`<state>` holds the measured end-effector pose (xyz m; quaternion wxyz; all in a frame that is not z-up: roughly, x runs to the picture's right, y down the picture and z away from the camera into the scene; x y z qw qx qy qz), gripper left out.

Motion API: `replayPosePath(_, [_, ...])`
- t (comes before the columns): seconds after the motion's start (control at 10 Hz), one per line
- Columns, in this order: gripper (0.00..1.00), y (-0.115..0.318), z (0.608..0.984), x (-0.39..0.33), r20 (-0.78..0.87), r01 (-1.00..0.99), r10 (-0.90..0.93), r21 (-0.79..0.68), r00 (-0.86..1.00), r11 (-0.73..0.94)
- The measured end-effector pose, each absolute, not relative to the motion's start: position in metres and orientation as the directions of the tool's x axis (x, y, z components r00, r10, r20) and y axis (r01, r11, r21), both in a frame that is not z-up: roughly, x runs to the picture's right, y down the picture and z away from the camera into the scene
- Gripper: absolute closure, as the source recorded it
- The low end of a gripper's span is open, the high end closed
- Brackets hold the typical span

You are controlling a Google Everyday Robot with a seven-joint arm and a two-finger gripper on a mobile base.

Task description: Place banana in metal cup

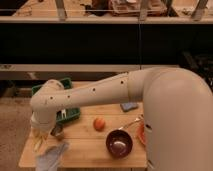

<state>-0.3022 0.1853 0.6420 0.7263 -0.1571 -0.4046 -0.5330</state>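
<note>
Banana (38,145), slim and pale yellow, looks pinched in the closed gripper (41,138), just beside the shiny round metal cup (57,131) on the wooden table (87,147).

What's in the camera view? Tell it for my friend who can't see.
A big white robot arm reaches across a wooden table, its shut claw hanging beside the metal cup, seemingly holding the pale banana. An orange fruit and purple bowl sit nearby.
</note>
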Motion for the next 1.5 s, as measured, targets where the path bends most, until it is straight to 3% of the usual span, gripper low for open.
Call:
replayPosePath(0.4, [1.00,0.171,0.676,-0.302,0.783,0.894,-0.586,0.092,0.207,0.439])
replayPosePath(1.5, [1.00,0.148,0.681,-0.282,0.742,0.861,-0.583,0.016,0.331,0.509])
